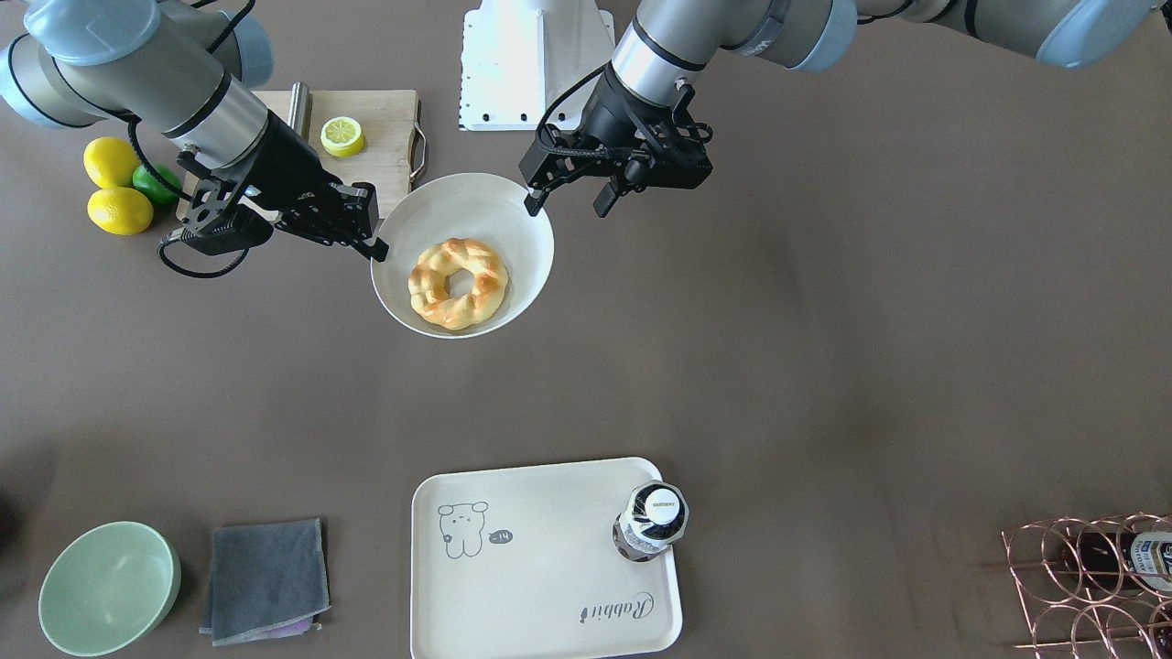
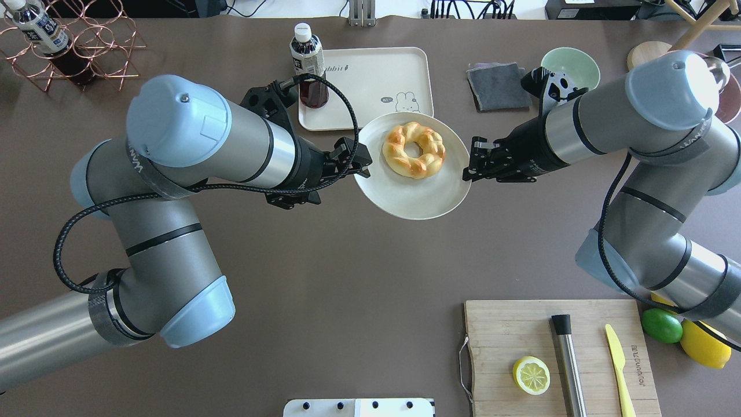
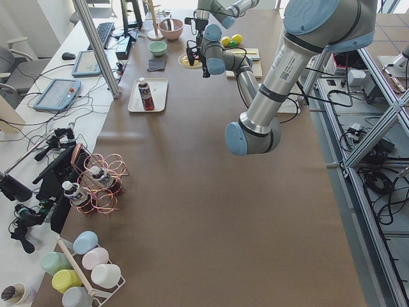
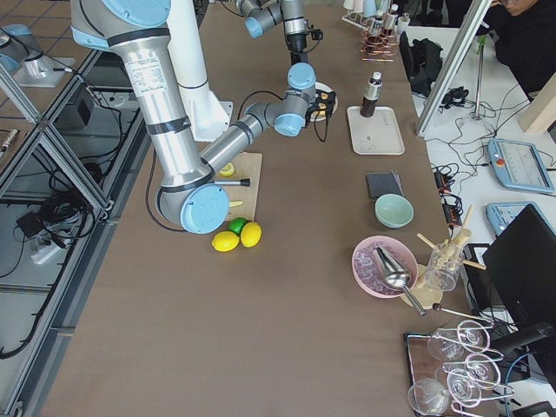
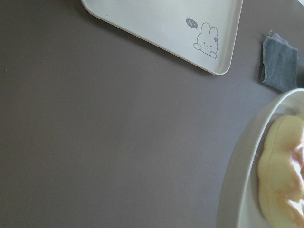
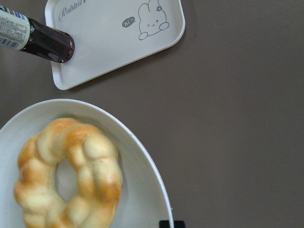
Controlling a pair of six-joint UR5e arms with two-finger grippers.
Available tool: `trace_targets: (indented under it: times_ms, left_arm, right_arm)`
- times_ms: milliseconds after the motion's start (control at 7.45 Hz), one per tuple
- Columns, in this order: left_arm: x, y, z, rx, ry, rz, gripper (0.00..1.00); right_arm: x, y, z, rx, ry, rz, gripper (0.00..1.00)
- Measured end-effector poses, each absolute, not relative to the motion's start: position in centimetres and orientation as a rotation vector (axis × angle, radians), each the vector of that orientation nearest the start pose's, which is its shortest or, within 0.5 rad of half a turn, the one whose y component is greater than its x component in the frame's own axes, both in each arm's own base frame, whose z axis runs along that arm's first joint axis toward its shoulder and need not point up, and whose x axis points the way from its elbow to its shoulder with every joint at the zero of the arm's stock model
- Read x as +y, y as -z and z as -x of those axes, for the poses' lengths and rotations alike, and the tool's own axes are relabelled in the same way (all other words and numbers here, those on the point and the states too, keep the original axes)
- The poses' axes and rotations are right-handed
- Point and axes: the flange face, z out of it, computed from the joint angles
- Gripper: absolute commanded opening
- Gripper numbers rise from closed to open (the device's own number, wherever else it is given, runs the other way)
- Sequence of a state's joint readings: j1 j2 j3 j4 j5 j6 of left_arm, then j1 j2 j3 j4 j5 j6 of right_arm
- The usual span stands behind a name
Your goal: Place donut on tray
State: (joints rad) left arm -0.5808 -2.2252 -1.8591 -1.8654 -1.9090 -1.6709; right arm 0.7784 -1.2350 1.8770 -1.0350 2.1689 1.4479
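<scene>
The donut is a golden braided ring lying in a white round bowl; it also shows in the overhead view and the right wrist view. My right gripper is shut on the bowl's rim and holds the bowl above the table; its fingertip shows at the rim. My left gripper is open at the opposite rim, with one finger at the rim and the other outside it. The cream tray with the rabbit drawing lies apart from the bowl, towards the operators' side.
A dark drink bottle stands on the tray's corner. A grey cloth and a green bowl lie beside the tray. A cutting board with a lemon half, lemons and a lime are near the robot. A wire rack is at the corner.
</scene>
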Motion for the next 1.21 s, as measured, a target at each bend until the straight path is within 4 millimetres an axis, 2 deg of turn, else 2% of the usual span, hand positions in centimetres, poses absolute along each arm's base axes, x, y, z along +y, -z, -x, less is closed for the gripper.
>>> trace_targets:
  times_ms: [402, 805, 939, 1073, 1207]
  left_arm:
    - [-42.0, -11.9, -45.2, 1.266, 0.384, -0.007, 0.98]
    - [-42.2, -12.8, -44.7, 1.254, 0.391, -0.008, 0.98]
    - [-42.3, -13.4, -43.8, 1.252, 0.397, -0.013, 0.98]
    - [-42.7, -14.8, -41.6, 1.246, 0.398, -0.009, 0.98]
    - [-43.9, -16.5, -38.2, 1.237, 0.393, 0.003, 0.98]
  right_arm:
    - [-45.8, -27.8, 36.1, -1.163, -0.249, -0.036, 0.0]
    - [-47.2, -29.3, 36.2, -1.047, -0.226, -0.115, 0.0]
    - [-48.1, -29.8, 35.9, -1.018, -0.228, -0.126, 0.0]
    - [-49.8, -29.9, 35.8, -1.0, -0.244, -0.135, 0.0]
    - [-51.9, -29.5, 36.3, -0.993, -0.263, -0.14, 0.0]
